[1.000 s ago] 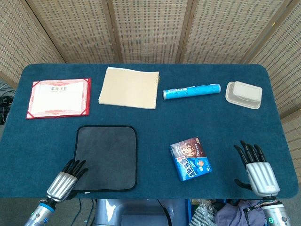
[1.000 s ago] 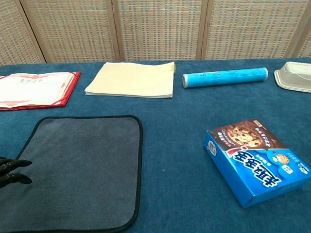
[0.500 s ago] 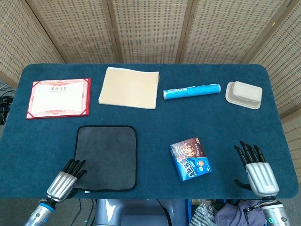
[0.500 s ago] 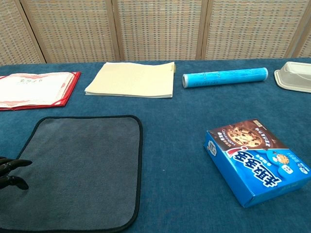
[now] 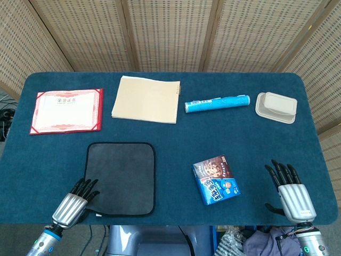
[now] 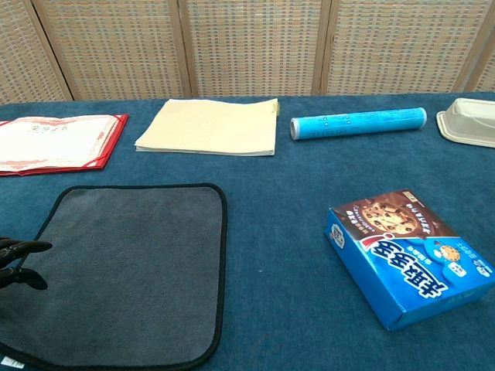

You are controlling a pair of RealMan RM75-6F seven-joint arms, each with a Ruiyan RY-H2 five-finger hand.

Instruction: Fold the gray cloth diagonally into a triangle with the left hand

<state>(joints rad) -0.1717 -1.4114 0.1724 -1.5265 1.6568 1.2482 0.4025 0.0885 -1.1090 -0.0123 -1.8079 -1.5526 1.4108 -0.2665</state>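
Blue felt table (image 5: 176, 136) | my left hand (image 5: 74, 201) has pulled back to the gray cloth (image 5: 120, 177)'s near-left corner, now lifting slightly, fingertips on it, grip unclear | fold starting | right hand (image 5: 290, 193) spread, idle.

Back row on table (image 5: 160, 138), left to right: certificate (image 5: 66, 111), notebook (image 5: 145, 99), tube (image 5: 217, 103), container (image 5: 276, 106). Cloth (image 5: 120, 178) front-left, before the notebook. Box (image 5: 216, 179) front, right of cloth, well apart. Left hand (image 5: 74, 202) at cloth's near-left corner. Right hand (image 5: 289, 193) right of box.
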